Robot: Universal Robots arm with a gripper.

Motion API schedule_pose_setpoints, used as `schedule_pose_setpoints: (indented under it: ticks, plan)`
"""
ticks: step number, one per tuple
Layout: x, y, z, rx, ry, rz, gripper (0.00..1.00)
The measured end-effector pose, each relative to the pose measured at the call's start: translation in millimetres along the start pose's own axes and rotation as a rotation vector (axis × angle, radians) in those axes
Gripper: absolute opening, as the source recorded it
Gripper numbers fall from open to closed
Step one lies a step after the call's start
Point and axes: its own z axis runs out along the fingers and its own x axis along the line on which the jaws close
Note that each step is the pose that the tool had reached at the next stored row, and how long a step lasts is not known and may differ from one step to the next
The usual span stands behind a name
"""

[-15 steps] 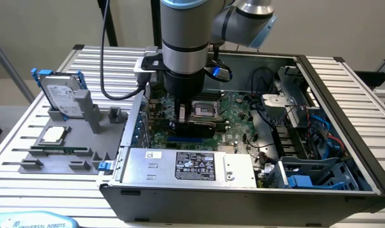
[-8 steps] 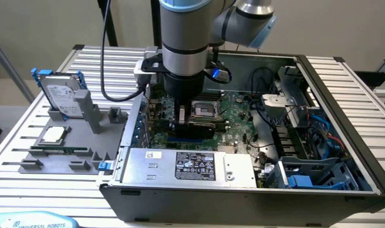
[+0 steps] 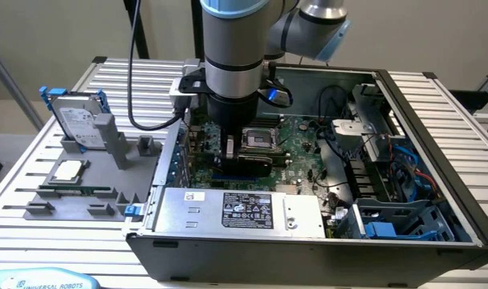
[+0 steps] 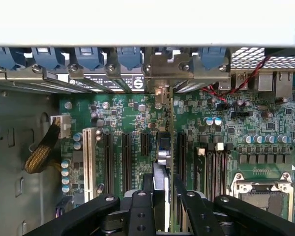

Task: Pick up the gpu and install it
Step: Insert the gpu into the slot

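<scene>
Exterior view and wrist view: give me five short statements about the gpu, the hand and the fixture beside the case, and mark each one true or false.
1. The hand is down inside the open computer case, over the motherboard. True.
2. The hand grips the gpu, which stands on edge above the expansion slots. True.
3. The gpu lies on the grey fixture outside the case. False: it is in the hand, inside the case.
4. The hard drive in its blue frame stands upright on the fixture at the exterior view's left. True.
5. The CPU chip sits in the motherboard socket. False: it rests on the fixture; the socket looks empty.
</scene>
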Motion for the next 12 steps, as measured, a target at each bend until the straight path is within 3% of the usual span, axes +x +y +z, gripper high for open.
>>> schedule_pose_setpoints:
  ticks: [12]
  plan:
    - [0.2,0.0,4.7,-0.0002,0.0004,0.004,0.27]
